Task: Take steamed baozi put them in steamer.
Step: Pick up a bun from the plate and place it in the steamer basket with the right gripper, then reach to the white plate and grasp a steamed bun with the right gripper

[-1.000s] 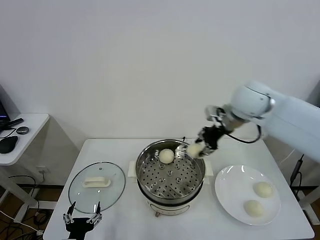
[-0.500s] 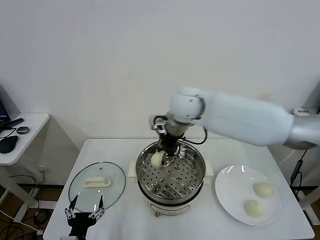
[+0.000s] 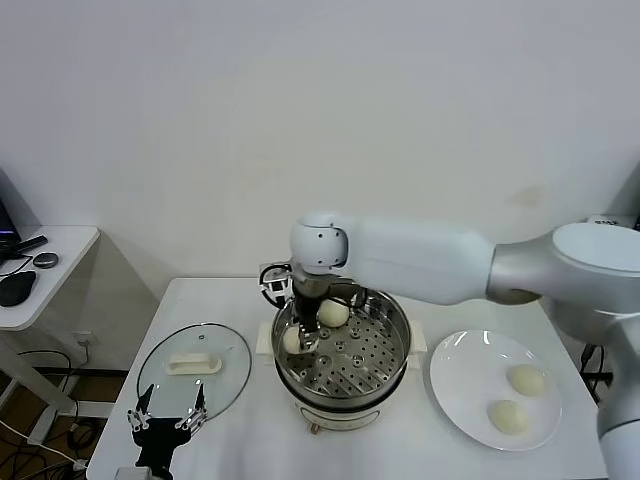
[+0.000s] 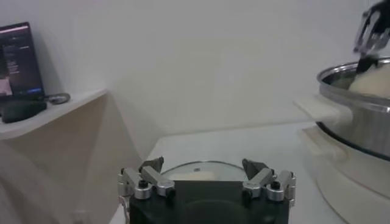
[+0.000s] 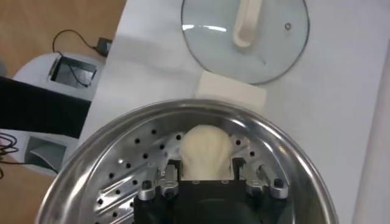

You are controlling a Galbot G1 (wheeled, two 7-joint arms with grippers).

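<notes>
The right arm reaches across the white worktop (image 3: 240, 295) and dips its right claw (image 3: 296, 338) into the left side of the steamer (image 3: 392, 365), the shiny perforated basket sitting on its cream cooker base in the middle. The right claw is clenched on a steamed baozi (image 5: 205, 152); from the wrist camera the bun sits squeezed between the two fingers (image 5: 171, 171), low over the perforated floor near the basket's wall. Whether it already touches the metal I cannot tell. A second baozi (image 3: 333, 313) lies inside the steamer toward the far side, just beside the claw. Two more baozi (image 3: 526, 378) and (image 3: 507, 416) wait on the white plate (image 3: 460, 370) to the right of the steamer, one a little nearer than the other.

The glass lid (image 3: 190, 368) with its cream handle lies flat on the worktop to the left of the steamer. The left claw (image 3: 167, 420) hangs at the near left edge, just beside the lid's near rim, its fingers spread apart and holding nothing.
</notes>
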